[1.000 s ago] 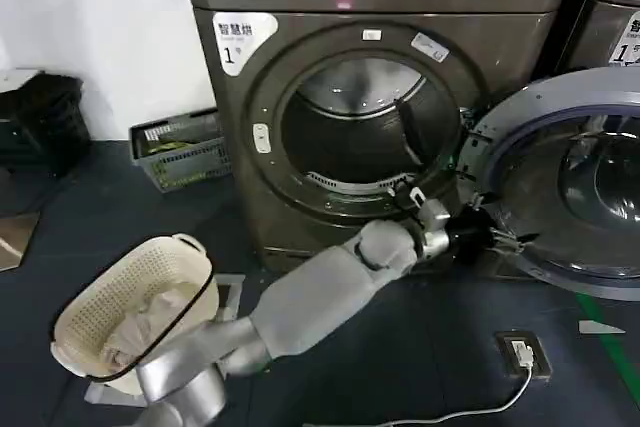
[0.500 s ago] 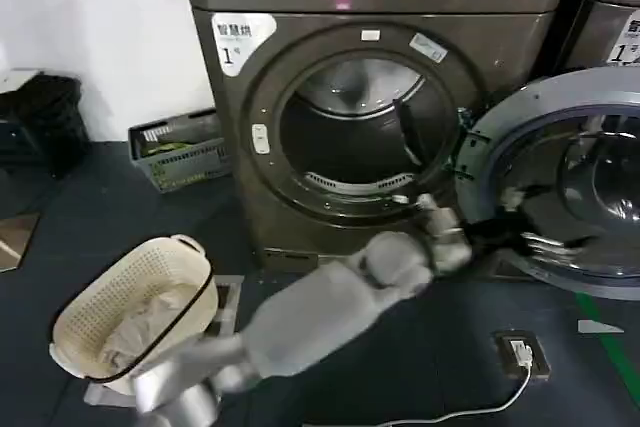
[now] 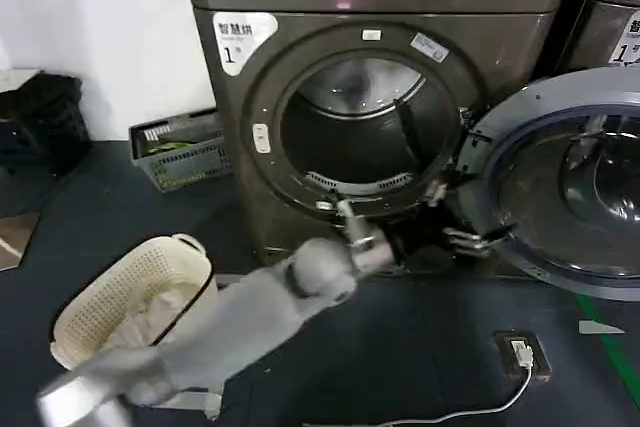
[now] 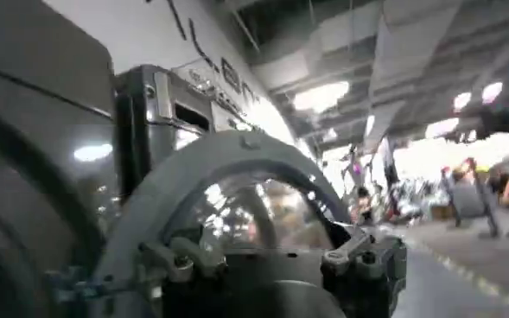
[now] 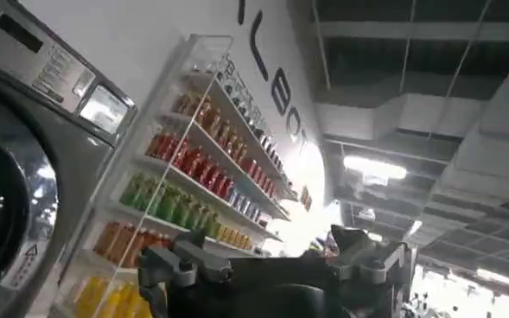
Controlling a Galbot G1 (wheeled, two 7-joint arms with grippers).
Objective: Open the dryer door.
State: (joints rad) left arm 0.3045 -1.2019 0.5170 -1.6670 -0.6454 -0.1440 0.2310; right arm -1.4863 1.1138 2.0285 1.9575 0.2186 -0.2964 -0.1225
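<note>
End effector of our left arm (image 3: 478,240) hangs released, fingers spread, just beside the door (image 3: 560,182), which stands swung wide right of the drum (image 3: 365,127). We read "1" on the dryer's sticker (image 3: 240,39).

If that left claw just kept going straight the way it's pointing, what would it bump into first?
Most likely the inner face of the open dryer door, the big round porthole with pale grey rim and dark glass. The left gripper points right at it from just in front of its lower edge, though the depth is hard to judge.
</note>
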